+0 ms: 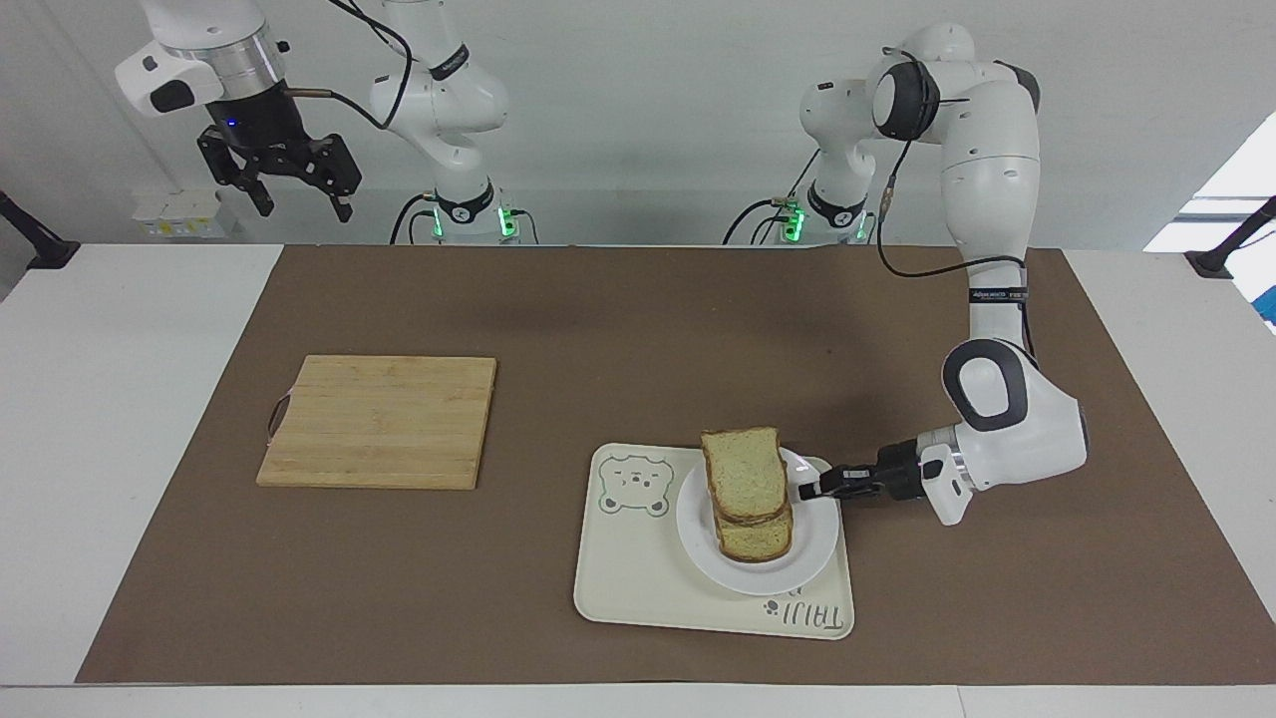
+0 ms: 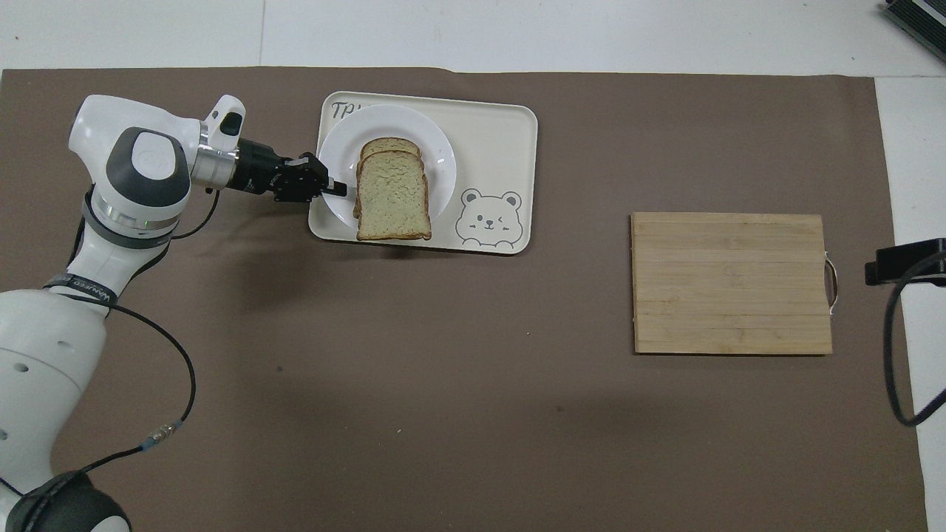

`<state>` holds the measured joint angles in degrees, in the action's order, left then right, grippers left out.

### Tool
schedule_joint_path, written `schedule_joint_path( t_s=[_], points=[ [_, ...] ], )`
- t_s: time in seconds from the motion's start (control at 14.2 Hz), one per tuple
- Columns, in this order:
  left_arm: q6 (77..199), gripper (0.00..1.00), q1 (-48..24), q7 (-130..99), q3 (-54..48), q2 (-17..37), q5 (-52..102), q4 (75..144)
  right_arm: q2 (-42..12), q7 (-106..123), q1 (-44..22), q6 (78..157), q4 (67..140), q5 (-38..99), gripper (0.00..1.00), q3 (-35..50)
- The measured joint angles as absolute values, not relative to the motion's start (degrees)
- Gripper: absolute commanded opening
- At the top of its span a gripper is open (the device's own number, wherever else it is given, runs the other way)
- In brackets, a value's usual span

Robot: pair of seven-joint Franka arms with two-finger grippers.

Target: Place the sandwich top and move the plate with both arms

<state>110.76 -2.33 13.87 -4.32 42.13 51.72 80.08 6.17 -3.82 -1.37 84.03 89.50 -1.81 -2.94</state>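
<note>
1. Plate (image 1: 809, 558) position: the small white plate is over the bear-print tray (image 1: 638, 588), at the tray's end toward the left arm. Whether it rests on the tray or hangs just above it cannot be told.
2. Left gripper (image 1: 809, 491) state: its fingers are clamped on the plate's rim on the side toward the left arm, with the wrist slanting down above the brown mat (image 1: 399, 598).
3. Sandwich top (image 1: 743, 477) position: the plain slice lies on a lower bread slice (image 1: 758, 538) on the plate, offset toward the robots so that it overhangs the stack.
4. Right gripper (image 1: 289, 179) state: raised high over the right arm's end of the table, fingers spread and empty, waiting. The wooden cutting board (image 1: 379, 421) lies on the mat at that end.
5. Hazard, slice slippage: the overhanging sandwich top is likely to slide off if the plate tilts or is set down abruptly.
6. Hazard, single-side hold: a grip on one rim point gives little resistance to sagging; the unsupported side could dip and strike the tray.
7. Hazard, release: opening the fingers before the plate is fully seated could drop it and shift the tray.
8. Hazard, withdrawal: a retreating finger could drag the rim and pull the plate toward the tray's edge.
</note>
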Motion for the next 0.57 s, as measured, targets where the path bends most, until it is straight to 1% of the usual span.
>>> schedule_joint_path(
  t_s=[0.14,0.21,0.28,0.35,0.57],
  points=[
    [112.62,0.00,-3.31,13.60,-4.35,44.14,51.67,78.08,6.17,-3.82,-1.37,84.03,89.50,-1.81,1.00,-2.94],
    [113.34,0.17,-3.70,13.60,-4.43,44.87,51.67,77.56,6.17,-3.82,-1.37,84.03,89.50,-1.81,1.00,-2.94],
    [114.09,0.95,-4.12,13.60,-4.54,45.20,51.69,77.17,6.17,-3.82,-1.37,84.03,89.50,-1.81,1.00,-2.94],
    [115.49,1.00,-4.64,13.54,-4.61,45.27,51.68,77.05,6.17,-3.82,-1.37,84.03,89.50,-1.81,1.00,-2.94],
    [116.63,1.00,-5.20,13.28,-4.29,45.17,51.56,76.42,6.17,-3.82,-1.37,84.03,89.50,-1.81,1.00,-2.94]
  ],
)
